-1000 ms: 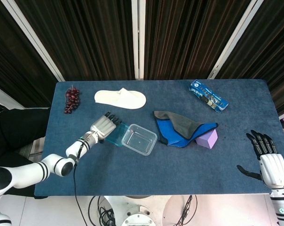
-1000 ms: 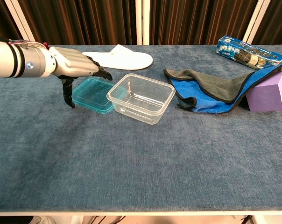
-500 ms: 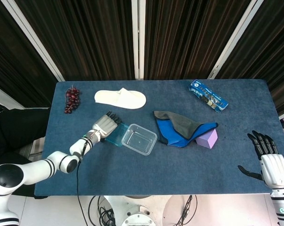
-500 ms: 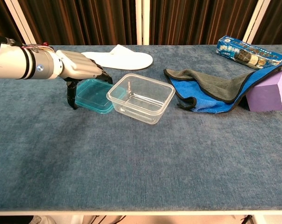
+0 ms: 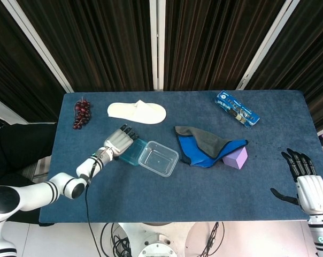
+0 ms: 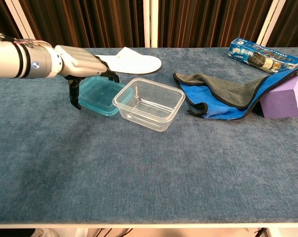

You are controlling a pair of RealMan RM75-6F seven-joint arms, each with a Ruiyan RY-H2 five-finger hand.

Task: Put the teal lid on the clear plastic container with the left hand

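Note:
The teal lid (image 5: 131, 153) (image 6: 102, 94) sits just left of the clear plastic container (image 5: 158, 158) (image 6: 149, 103), touching its near-left wall. My left hand (image 5: 118, 142) (image 6: 83, 64) grips the lid: its fingers curl over the far edge and the thumb hooks under the left edge. The lid looks raised a little off the tabletop. The container stands upright and empty. My right hand (image 5: 306, 183) hovers over the table's near right corner with its fingers spread and nothing in it; it appears only in the head view.
A white slipper (image 5: 137, 112) (image 6: 129, 60) lies behind the lid. Dark grapes (image 5: 81, 113) are at the far left. A blue and grey cloth (image 5: 207, 145) (image 6: 228, 94), a purple block (image 5: 236, 157) (image 6: 283, 97) and a blue snack packet (image 5: 237, 108) (image 6: 262, 55) lie to the right.
My left hand has closed round the teal lid and lifted it slightly toward the back. The container and my right hand stay put.

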